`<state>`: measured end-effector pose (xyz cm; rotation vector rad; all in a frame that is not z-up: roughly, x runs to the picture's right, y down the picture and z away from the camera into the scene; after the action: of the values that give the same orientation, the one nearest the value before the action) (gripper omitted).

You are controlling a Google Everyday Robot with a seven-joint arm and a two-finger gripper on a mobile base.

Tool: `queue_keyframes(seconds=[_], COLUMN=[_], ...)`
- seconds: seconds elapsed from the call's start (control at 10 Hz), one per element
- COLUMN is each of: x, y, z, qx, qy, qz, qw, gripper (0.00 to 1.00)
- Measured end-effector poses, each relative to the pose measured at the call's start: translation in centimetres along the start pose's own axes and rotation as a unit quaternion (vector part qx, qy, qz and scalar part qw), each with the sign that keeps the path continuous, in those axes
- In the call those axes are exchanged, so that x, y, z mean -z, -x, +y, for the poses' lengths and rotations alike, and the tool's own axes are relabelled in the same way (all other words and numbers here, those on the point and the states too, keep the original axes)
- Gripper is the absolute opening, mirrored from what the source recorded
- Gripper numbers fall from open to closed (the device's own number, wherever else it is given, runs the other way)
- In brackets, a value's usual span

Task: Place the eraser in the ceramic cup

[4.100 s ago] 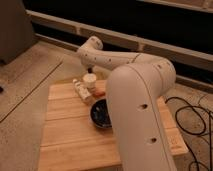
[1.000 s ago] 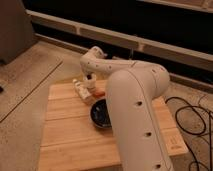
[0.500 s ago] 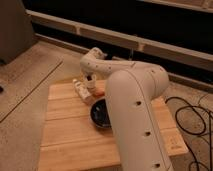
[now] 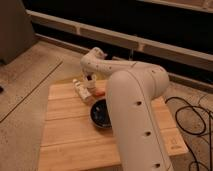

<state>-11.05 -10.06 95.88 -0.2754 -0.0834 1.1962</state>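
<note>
The claw settling over the cup's spot is what's happening here: compared with a few seconds back, when the small white cylindrical ceramic cup stood in plain sight at the far left of the pale wooden slatted desk (image 4: 70, 130), the big white robot arm (image 4: 132, 110) is now reaching down over that same spot, and it has all but stopped. The claw (image 4: 90, 85) is hanging right where the cup was showing, just beyond the round black bowl (image 4: 101, 112) and slightly to its left. The cup itself is still showing below the wrist, around the claw. Whether the claw's fingers are spread or pinched together, I cannot tell, and I cannot tell what, if anything, it is carrying.

I can't pick out the small dark grey-brown eraser for sure; it may be inside the grip or behind the arm, but that is my guess. Just left of the claw, some small pale pieces (image 4: 79, 87) are sitting at the desk's far edge, and a sliver of an orange-red thing (image 4: 100, 93) is peeking out just beyond the bowl.

My read: with the claw settling over the cup's place, the drop-off step is underway.
</note>
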Motion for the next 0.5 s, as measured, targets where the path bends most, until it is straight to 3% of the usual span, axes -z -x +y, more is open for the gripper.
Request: queue_keyframes(seconds=[0.5], x=[-0.13], y=[0.11], z=[-0.29], qx=[-0.001], qy=[0.002], qz=[-0.001], qw=[1.0000], gripper=[0.73])
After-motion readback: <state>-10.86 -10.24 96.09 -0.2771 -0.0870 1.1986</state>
